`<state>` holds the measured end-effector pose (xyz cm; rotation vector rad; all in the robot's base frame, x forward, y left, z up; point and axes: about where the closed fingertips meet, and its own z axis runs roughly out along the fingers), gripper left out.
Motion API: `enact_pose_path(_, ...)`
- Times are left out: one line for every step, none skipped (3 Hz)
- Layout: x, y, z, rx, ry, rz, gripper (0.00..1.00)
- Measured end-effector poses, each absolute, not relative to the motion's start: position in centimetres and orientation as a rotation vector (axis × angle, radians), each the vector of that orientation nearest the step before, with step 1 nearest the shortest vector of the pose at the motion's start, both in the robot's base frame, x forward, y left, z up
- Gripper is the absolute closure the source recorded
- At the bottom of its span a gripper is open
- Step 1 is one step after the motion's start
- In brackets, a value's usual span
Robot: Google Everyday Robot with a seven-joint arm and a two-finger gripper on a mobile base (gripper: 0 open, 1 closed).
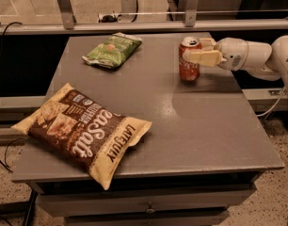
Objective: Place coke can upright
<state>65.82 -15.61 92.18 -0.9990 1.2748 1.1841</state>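
Camera view: the scene is seen from the front and somewhat from above.
Surface: a grey, flat, rectangular surface [205,126] is shown, and three things are carried by it.
Coke can: the small red metal coke can [188,68], with white lettering and a silver top, is stood upright on the far right part of the surface. Its bottom is rested on the surface.
Pincer: the cream-coloured two-finger pincer [195,51] is held at the upper half of the coke can, entering from the right. It is opening around the coke can, which is between the two fingers [204,58]. One is laid across the near side of the can, and the other is seen just behind its top.
Arm: the white rounded arm [257,58] is stretched in from the right edge, above the right border of the surface.
Brown chip bag: the large brown and yellow chip bag [83,131] is laid flat at the near left part, with one corner hanging over the front edge.
Green snack bag: the small green snack bag [112,50] is laid at the far left part, well apart from the coke can.
Metal rail: a grey metal rail [134,26] is seen behind the surface.
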Motion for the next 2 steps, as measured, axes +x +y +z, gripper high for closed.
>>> enact_pose_path(65.1, -16.3, 91.2, -0.990, 1.290, 1.195, 0.15)
enact_pose_path(63.9, -17.9, 90.3, -0.980, 1.331, 1.183, 0.00)
